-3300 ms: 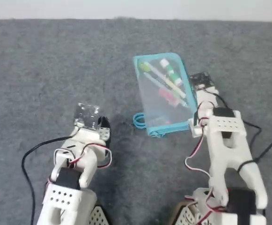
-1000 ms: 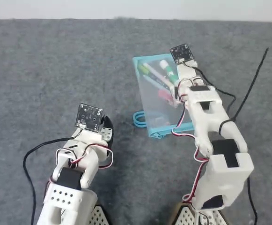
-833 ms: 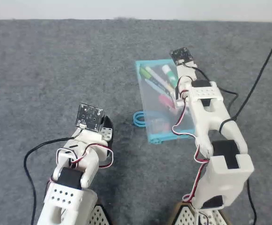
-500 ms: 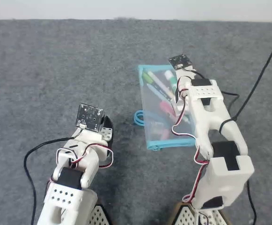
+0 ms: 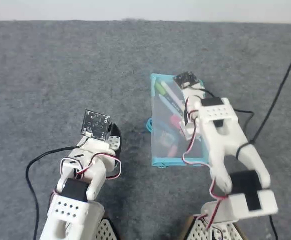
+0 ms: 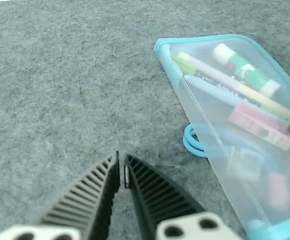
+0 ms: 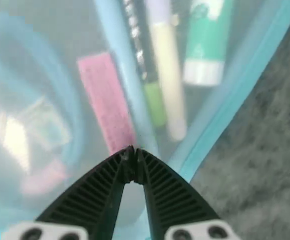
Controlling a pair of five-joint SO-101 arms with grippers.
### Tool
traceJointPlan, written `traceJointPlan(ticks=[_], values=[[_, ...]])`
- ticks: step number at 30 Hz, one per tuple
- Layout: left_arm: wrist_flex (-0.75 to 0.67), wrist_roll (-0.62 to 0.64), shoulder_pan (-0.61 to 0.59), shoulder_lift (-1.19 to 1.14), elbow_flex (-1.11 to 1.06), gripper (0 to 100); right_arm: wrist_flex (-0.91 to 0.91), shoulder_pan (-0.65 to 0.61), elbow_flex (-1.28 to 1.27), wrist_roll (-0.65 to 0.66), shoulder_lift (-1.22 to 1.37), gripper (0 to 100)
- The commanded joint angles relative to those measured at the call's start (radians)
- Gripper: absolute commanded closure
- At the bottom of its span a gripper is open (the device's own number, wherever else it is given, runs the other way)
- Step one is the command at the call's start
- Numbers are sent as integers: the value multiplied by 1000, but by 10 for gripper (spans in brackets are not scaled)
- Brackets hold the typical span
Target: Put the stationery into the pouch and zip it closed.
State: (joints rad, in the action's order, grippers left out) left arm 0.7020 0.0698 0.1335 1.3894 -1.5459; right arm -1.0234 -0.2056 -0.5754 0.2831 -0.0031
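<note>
Pouch [image 5: 164, 142], stationery [image 6: 234, 86] inside, lay lengthwise away from you on the grey mat [image 5: 60, 60], directly beneath your right gripper [image 7: 133, 152], its jaws closed tip to tip, while your left gripper [image 6: 121, 162], jaws nearly shut, sat well apart.

Grey felt-like table surface [image 5: 60, 60], pale wall strip [image 5: 135, 10] along far edge

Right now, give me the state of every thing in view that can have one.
pouch: flat on the grey mat, filled; whether the zip is closed cannot be told.
stationery: inside the pouch.
left gripper: fingers shut, empty, over the mat.
right gripper: fingers shut, tips at the pouch's clear face.
</note>
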Motion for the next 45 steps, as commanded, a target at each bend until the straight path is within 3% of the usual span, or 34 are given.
traceJointPlan(ticks=[1, 12, 16, 21, 25, 34, 45], values=[[-34, 11, 8, -3, 19, 988, -7, -19, -81, -2, -127, 992], [-34, 11, 8, -3, 15, 988, -12, -16, -61, -43, -315, 992], [-34, 11, 8, -3, 15, 988, -16, 62, 28, -49, -306, 992], [-35, 11, 8, -3, 15, 988, -10, 165, 124, -57, -222, 992], [-35, 11, 8, -3, 15, 988, -7, 159, 201, -120, -90, 992], [-35, 11, 8, -3, 12, 988, -38, 139, 338, -120, 260, 992], [-34, 11, 8, -3, 12, 988, -85, 134, 230, -127, 134, 992]])
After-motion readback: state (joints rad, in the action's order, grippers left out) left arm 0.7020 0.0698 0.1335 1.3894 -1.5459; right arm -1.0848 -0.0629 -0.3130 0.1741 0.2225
